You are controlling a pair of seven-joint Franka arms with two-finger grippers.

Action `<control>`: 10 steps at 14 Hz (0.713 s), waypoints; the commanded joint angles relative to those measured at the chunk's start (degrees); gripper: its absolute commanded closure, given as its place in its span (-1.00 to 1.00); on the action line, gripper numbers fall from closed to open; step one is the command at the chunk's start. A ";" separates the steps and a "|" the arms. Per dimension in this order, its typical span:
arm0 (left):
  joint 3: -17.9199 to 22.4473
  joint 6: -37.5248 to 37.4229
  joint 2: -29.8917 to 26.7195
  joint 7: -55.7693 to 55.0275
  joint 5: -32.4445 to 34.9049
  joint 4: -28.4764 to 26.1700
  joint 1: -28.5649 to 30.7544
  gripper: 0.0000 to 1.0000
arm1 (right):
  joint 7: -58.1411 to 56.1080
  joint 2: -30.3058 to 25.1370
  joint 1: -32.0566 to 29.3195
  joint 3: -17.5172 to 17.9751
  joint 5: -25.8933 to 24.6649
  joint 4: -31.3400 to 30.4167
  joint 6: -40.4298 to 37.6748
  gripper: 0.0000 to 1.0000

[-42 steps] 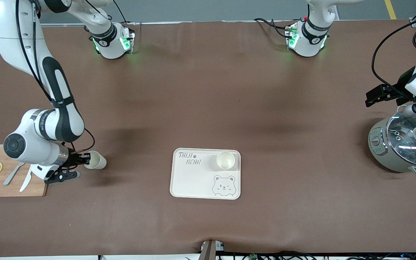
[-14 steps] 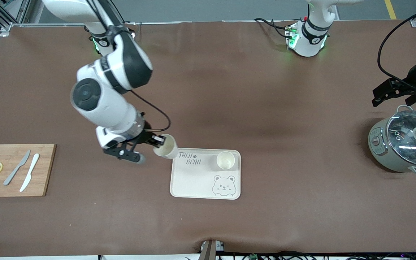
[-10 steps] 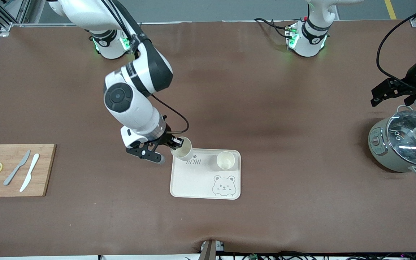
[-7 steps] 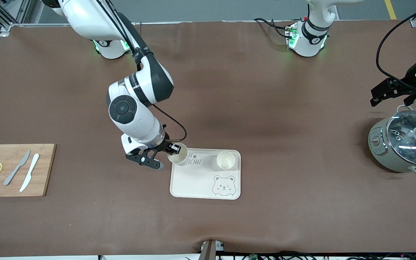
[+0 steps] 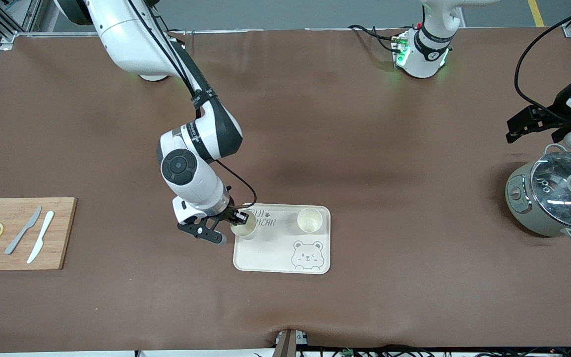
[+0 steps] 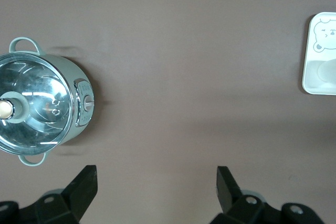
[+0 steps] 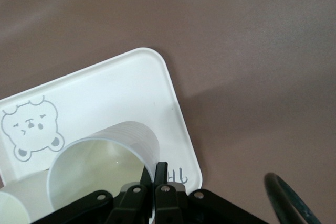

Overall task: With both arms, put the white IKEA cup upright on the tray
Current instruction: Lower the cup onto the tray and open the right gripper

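Observation:
The cream tray [image 5: 265,253] with "TAIJI BEAR" lettering and a bear face lies in the middle of the table, near the front camera. My right gripper [image 5: 238,217] is shut on the rim of a white cup [image 5: 245,226], which is held over the tray's corner toward the right arm's end. In the right wrist view the fingers [image 7: 160,174] pinch the cup [image 7: 100,156] wall over the tray [image 7: 131,82]. A second white cup [image 5: 309,220] stands upright on the tray. My left gripper [image 5: 531,125] is open and waits above the table beside the pot.
A grey pot with glass lid [image 5: 555,196] stands at the left arm's end; it also shows in the left wrist view [image 6: 39,108]. A wooden cutting board [image 5: 18,233] with two knives and lemon slices lies at the right arm's end.
My right gripper carried the white cup from near the cutting board across the table and brought it over the tray's corner. The left arm barely moved.

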 commanded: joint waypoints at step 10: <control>-0.25 -1.01 0.24 -0.16 -0.55 0.53 -0.11 -1.00 | 0.78 6.42 0.09 0.27 -1.48 2.16 5.88 1.00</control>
